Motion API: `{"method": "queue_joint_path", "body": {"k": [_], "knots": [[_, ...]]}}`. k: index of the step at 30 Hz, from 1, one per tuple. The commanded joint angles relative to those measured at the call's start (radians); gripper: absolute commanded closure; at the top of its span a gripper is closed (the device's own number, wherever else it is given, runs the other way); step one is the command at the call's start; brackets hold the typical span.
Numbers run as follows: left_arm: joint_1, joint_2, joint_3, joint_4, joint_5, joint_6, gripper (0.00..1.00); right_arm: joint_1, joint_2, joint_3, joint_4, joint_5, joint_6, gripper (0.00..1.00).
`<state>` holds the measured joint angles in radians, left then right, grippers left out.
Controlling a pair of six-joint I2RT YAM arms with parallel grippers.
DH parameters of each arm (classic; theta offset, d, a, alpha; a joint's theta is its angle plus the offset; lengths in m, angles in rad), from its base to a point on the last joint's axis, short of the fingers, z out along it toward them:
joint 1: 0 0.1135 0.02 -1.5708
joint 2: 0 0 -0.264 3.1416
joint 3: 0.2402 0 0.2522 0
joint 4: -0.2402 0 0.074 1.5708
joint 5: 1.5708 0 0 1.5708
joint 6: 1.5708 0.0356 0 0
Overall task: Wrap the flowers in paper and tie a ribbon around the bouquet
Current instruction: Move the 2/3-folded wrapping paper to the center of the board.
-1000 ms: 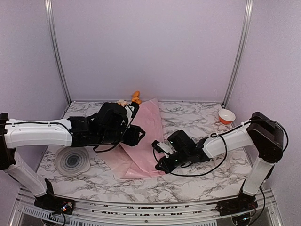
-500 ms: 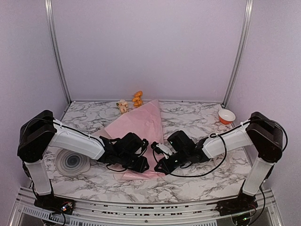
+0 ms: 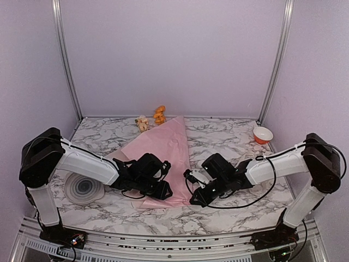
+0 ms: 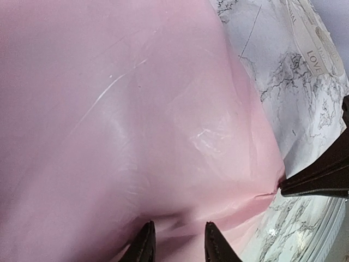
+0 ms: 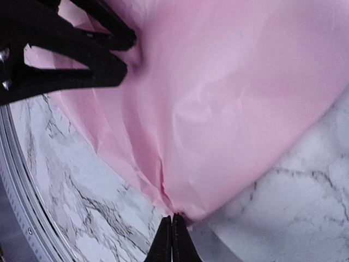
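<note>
Paper (image 3: 163, 155) pale pink, creased, folded cone-like over marble table (image 3: 229, 136), left gripper (image 4: 177, 243) part-open on it, right gripper (image 5: 172, 234) pinching its corner.

Left arm moved from above paper, down and in; left gripper (image 3: 162, 189) now low on near part of paper (image 3: 163, 150), jaws narrower than a second ago. Orange and whitish flowers (image 3: 153, 118) (earlier partly hidden behind arm) now exposed at paper's far tip. Right gripper (image 3: 192, 201) shifted slightly rightward, pinching paper's near corner; right elbow moved right too.
</note>
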<state>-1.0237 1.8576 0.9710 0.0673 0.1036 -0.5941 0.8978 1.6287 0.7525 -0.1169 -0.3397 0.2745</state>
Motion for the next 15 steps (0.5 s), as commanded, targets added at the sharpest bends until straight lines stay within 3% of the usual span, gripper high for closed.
{"method": "queue_joint_path", "body": {"k": [1, 8, 10, 13, 15], "knots": [[0.004, 0.05, -0.05, -0.158, 0.021, 0.039, 0.69, -0.018, -0.063, -0.029, -0.229, 0.06, -0.022, 0.97], [0.003, 0.038, -0.076, -0.136, -0.002, 0.022, 0.7, -0.036, -0.16, 0.059, -0.261, 0.004, -0.031, 0.94], [0.003, 0.023, -0.087, -0.129, -0.024, 0.016, 0.7, -0.066, -0.153, 0.09, -0.212, -0.044, -0.014, 0.85], [0.001, 0.017, -0.083, -0.125, -0.043, 0.014, 0.7, -0.145, -0.09, 0.162, -0.167, -0.084, 0.022, 0.6], [0.0, 0.026, -0.08, -0.121, -0.042, 0.013, 0.7, -0.201, -0.025, 0.217, -0.162, -0.08, 0.046, 0.54]]}}
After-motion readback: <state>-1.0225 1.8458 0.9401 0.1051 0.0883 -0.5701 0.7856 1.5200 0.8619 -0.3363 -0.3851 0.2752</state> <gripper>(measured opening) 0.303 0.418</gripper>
